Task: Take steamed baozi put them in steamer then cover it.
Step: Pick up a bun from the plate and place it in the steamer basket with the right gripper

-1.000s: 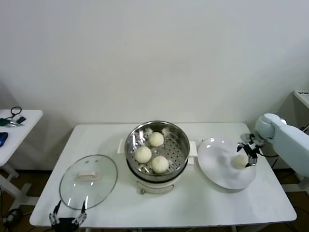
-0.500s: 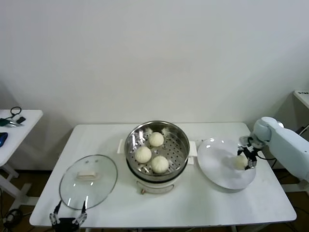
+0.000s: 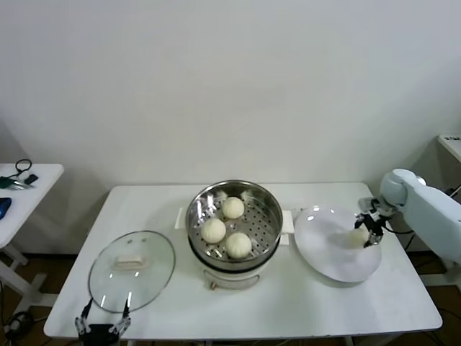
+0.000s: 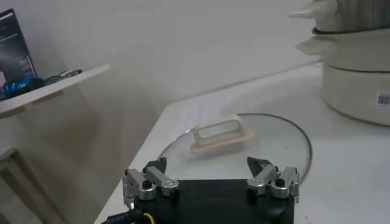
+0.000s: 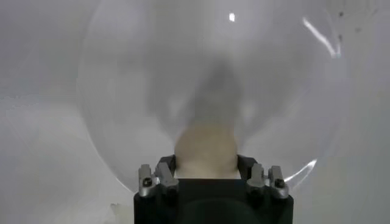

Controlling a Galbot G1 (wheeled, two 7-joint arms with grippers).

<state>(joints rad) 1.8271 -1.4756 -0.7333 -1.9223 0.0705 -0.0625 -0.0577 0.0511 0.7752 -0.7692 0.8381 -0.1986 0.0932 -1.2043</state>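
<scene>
Three steamed baozi (image 3: 233, 207) lie in the steel steamer (image 3: 268, 205) at the table's middle. A fourth baozi (image 3: 356, 237) (image 5: 206, 146) is over the right side of the white plate (image 3: 328, 256) (image 5: 140, 73), and my right gripper (image 3: 364, 236) (image 5: 206, 165) is shut on it, one finger on each side. The glass cover (image 3: 148, 281) (image 4: 277, 137) lies flat on the table at the left, its white handle (image 4: 220, 133) upward. My left gripper (image 3: 101, 326) (image 4: 210, 169) hangs open at the table's front left edge, just short of the cover, with nothing in it.
The steamer's white pot base (image 4: 356, 79) stands between cover and plate. A small side table (image 3: 32, 180) with dark items is at the far left. Another white surface (image 3: 451, 144) shows at the far right edge.
My right gripper has gone from open to shut on the baozi on the plate. The baozi has shifted slightly toward the back. The left arm has not moved.
</scene>
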